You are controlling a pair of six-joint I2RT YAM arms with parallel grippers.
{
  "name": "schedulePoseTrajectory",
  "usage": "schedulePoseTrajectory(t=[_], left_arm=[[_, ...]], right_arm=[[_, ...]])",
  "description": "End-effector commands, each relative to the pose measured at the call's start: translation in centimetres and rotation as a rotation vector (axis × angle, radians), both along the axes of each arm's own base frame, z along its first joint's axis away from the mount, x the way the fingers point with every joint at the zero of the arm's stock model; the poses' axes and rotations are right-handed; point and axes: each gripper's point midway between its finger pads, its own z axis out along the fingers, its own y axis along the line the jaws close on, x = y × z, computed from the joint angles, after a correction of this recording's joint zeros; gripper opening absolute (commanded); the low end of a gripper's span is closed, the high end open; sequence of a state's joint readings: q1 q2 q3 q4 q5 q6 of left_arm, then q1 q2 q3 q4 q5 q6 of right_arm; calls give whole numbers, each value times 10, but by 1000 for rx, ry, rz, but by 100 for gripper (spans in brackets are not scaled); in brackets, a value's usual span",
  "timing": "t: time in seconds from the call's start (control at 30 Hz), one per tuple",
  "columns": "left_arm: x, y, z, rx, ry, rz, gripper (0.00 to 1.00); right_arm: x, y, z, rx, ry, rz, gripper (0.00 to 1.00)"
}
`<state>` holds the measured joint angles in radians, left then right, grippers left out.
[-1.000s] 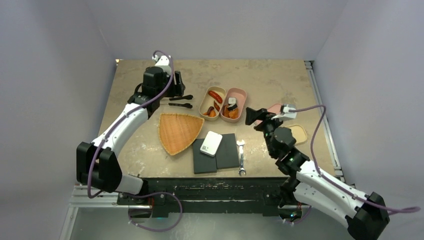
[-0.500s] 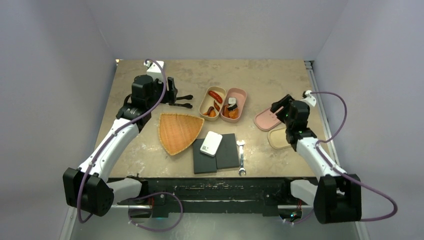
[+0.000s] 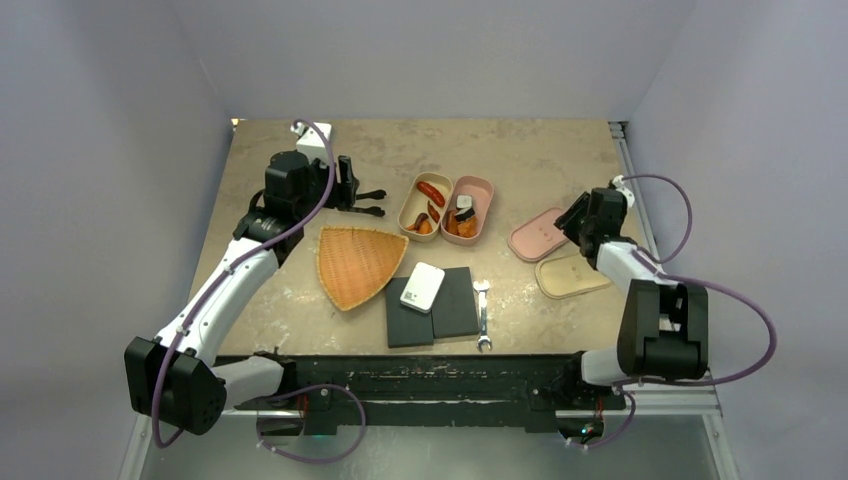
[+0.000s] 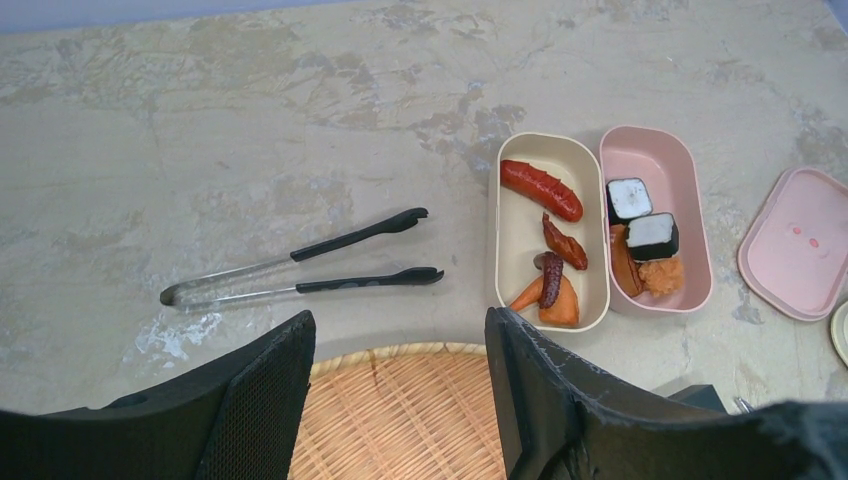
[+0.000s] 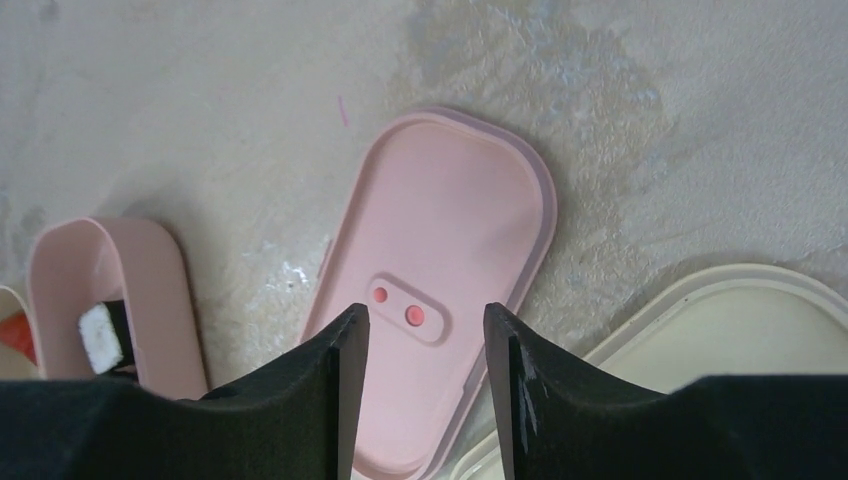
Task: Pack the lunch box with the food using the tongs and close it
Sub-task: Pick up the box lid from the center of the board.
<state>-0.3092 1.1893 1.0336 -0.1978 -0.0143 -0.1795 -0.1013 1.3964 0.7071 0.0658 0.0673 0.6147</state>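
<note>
**Closing the lunch box: picking up the lid.** We are holding the right gripper (image 5: 424, 325) with its fingers apart and nothing between them, directly above the pink lid (image 5: 440, 220), which is lying flat on the table (image 5: 200, 90). Just beside that lid, on the side nearer the arm bases and perhaps touching it, the cream lid (image 5: 720, 330) is lying. To the gripper's left, well apart, the pink box (image 5: 150, 270) is standing open.

We are judging the gap between the fingers to be narrower than the lid is wide, so we are advising a grip on the rim. That means coming down at the long edge away from the cream lid, tilting so that one finger is sliding under the lip, and pinching gently, as thin plastic may be flexing or slipping. Which face is up we cannot tell, so we are advising a check before seating it.

Farther out, the left gripper (image 4: 398, 330) is hovering with its fingers wide apart and holding nothing. The tongs (image 4: 300, 272) are lying on the table ahead of its fingertips. To its right, the food (image 4: 541, 189) is sitting in the cream box (image 4: 515, 250) and its pink neighbour
</note>
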Motion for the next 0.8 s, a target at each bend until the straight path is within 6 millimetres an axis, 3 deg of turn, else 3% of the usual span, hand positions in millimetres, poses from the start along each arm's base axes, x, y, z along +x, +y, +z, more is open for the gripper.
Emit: schedulePoseTrajectory(t=[0.0, 0.23, 0.6, 0.77], left_arm=[[0, -1, 12, -9, -44, -6, 62], [1, 1, 10, 4, -39, 6, 62], [1, 0, 12, -5, -40, 1, 62], [1, 0, 11, -5, -38, 2, 62]], right_arm=[[10, -3, -5, -12, 27, 17, 48], [8, -10, -31, -3, 110, -47, 44], [-1, -21, -39, -8, 140, -141, 44], [2, -15, -47, 19, 153, -126, 42]])
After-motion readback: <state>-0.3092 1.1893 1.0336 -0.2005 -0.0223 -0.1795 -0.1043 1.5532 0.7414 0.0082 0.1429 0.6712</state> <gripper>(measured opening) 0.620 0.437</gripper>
